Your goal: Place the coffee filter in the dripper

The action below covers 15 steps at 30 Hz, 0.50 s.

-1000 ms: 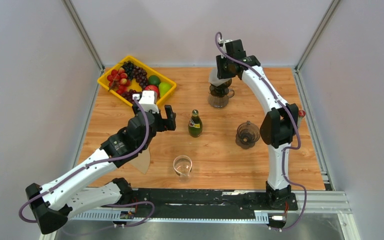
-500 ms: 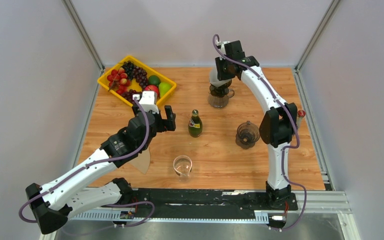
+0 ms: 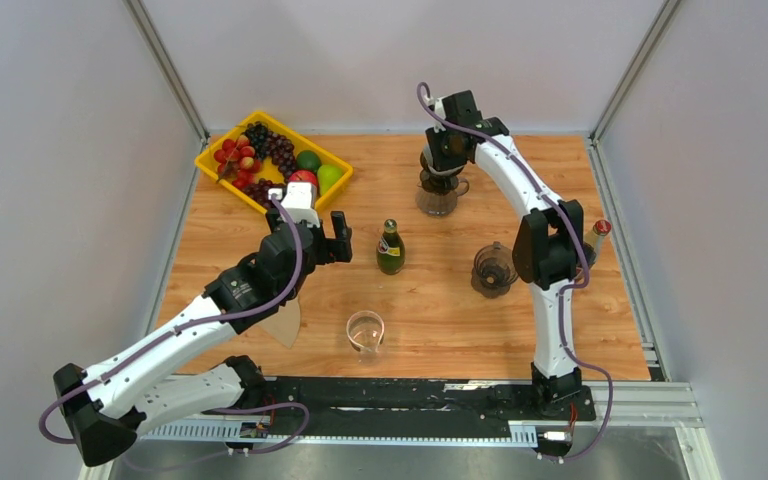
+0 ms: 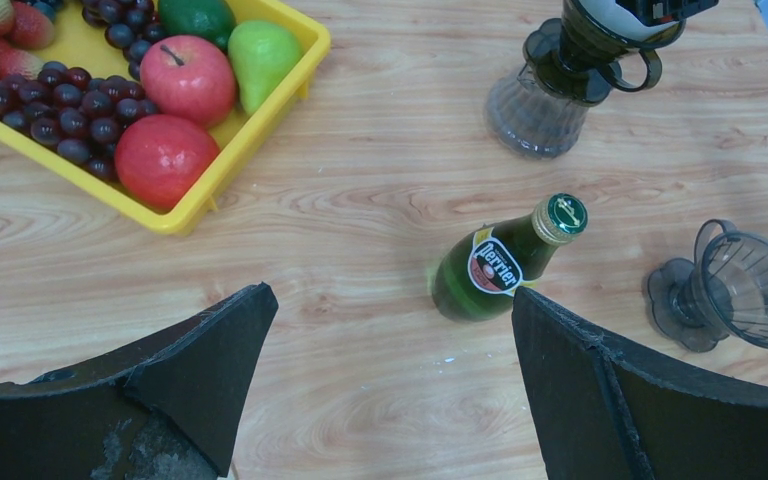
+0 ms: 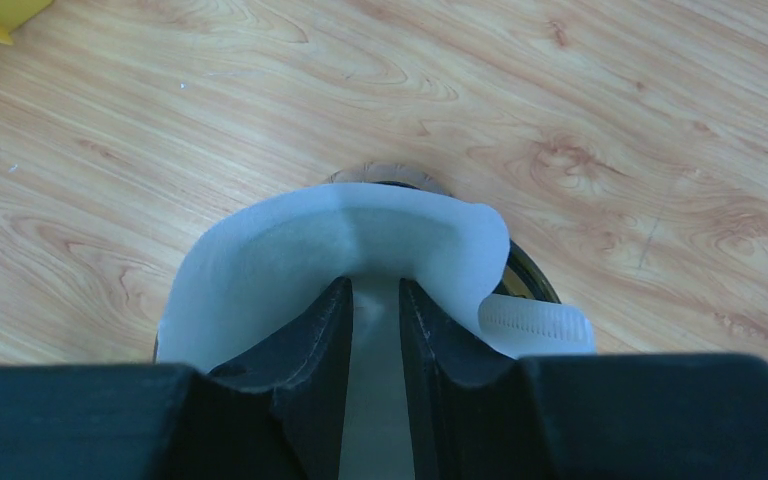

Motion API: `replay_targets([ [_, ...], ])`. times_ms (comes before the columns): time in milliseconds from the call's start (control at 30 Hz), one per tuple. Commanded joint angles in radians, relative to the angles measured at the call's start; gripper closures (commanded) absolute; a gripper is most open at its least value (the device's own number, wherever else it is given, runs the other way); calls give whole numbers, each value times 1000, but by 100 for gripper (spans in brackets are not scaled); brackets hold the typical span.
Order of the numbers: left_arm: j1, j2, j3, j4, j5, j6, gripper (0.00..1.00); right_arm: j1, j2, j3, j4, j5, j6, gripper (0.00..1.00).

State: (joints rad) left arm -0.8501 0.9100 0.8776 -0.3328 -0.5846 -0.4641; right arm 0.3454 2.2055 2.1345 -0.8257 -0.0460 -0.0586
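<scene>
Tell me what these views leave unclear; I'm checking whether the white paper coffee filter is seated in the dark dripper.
- Inside of the dark dripper: in the right wrist view, the white paper coffee filter and the right gripper cover it, so seating is unclear.
- Same dripper, top view: the right wrist hides it.
- Tan paper piece: top view, partly under the left arm.
- Yellow plastic fruit tray: left wrist view, cut off at the top-left edges.

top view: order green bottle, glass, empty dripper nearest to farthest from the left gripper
1. green bottle, just right of the left gripper
2. glass, toward the near edge
3. empty dripper, farthest right
</scene>
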Motion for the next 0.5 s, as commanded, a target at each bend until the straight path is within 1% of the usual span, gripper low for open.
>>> replay_targets([
  [0,4,2,15,4,-15,13,0,5,16,40,-5,-19,-40,70],
  [100,4,8,18,4,-16,16,0,12,25,45,-12,-16,-52,70],
  [267,4,12,19,4,-16,20,0,22,38,49,-27,-16,-83,67],
  [467,5,15,23,5,-17,26,0,22,58,63,-52,-9,-95,59],
])
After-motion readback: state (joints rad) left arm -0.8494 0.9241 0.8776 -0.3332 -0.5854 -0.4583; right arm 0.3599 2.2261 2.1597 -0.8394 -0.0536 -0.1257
